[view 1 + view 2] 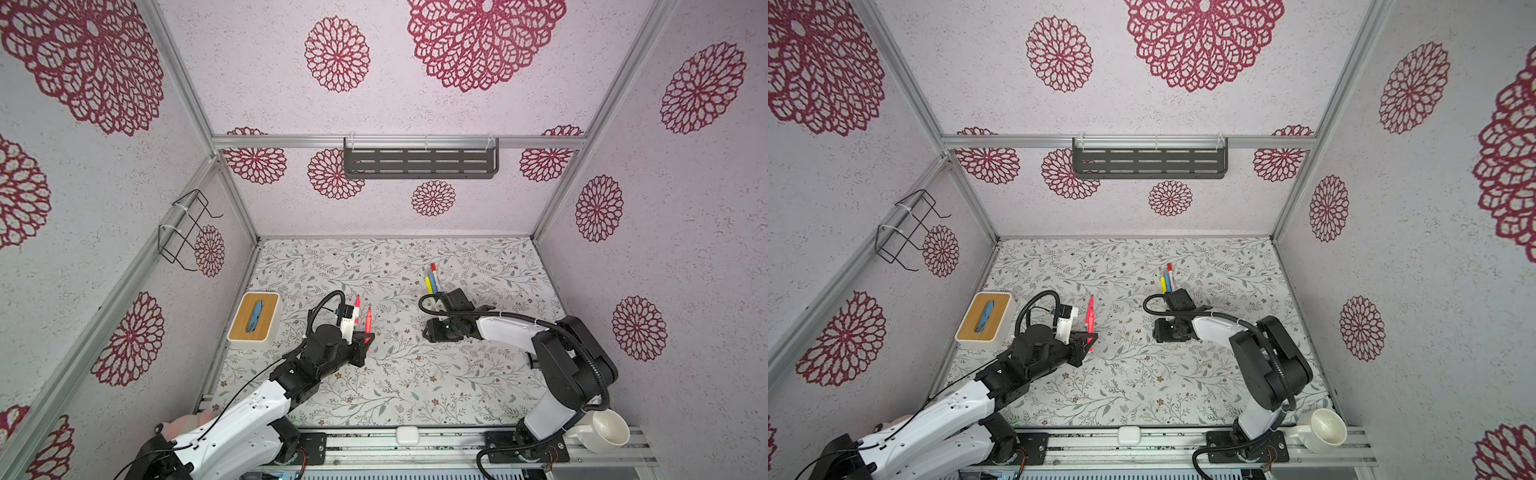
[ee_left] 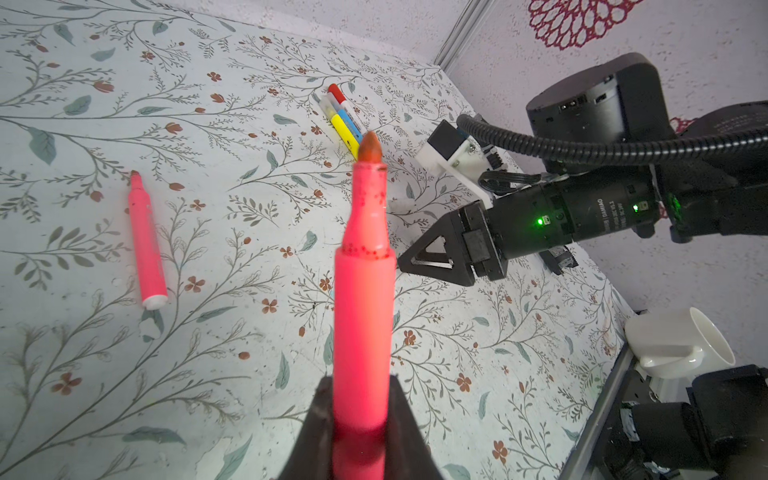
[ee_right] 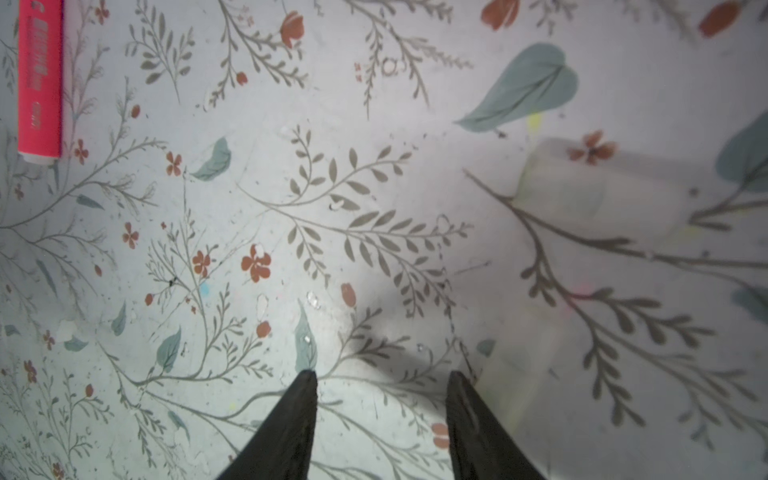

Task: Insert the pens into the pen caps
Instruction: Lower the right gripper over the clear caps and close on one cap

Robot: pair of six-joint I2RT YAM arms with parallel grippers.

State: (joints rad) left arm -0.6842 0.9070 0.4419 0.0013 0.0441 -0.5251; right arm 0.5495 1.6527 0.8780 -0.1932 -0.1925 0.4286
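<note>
My left gripper [image 2: 360, 380] [image 1: 366, 338] is shut on a pink pen [image 2: 365, 291] [image 1: 1090, 318], which stands up with its bare red-brown tip uppermost. A second pink pen [image 2: 145, 245] [image 3: 39, 79] lies flat on the table. At the back lie yellow, blue and red-ended white pens [image 1: 430, 278] [image 2: 345, 120] side by side. My right gripper [image 3: 381, 376] [image 1: 431, 329] points down at the table, open, with nothing between its fingers. A translucent pen cap [image 3: 594, 187] lies ahead of it. Another blurred cap [image 3: 515, 390] sits just outside one finger.
A wood-topped tissue box [image 1: 255, 318] stands at the table's left edge. A white mug [image 1: 606, 432] lies on the front rail at the right, with a small white case [image 1: 409, 435] mid-rail. A black shelf [image 1: 419, 162] hangs on the back wall.
</note>
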